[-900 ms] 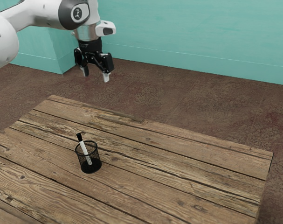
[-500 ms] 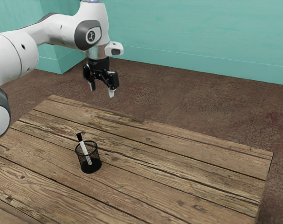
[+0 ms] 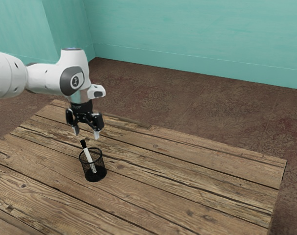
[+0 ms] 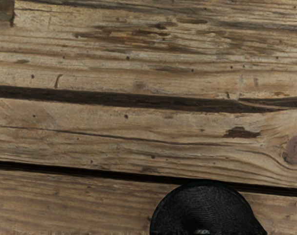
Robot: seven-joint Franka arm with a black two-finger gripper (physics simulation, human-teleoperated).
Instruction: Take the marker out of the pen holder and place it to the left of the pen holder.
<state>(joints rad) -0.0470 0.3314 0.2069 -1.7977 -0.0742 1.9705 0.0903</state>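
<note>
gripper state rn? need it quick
Gripper: open, fingers apart, holding nothing; marker is in the holder.

- The table is of brown wooden planks, with knots, and its dark gaps are going from about half past nine toward half past three, if twelve is the exterior view's top.
- One black mesh pen holder stands upright on it, at about nine o'clock from the visible tabletop's middle.
</note>
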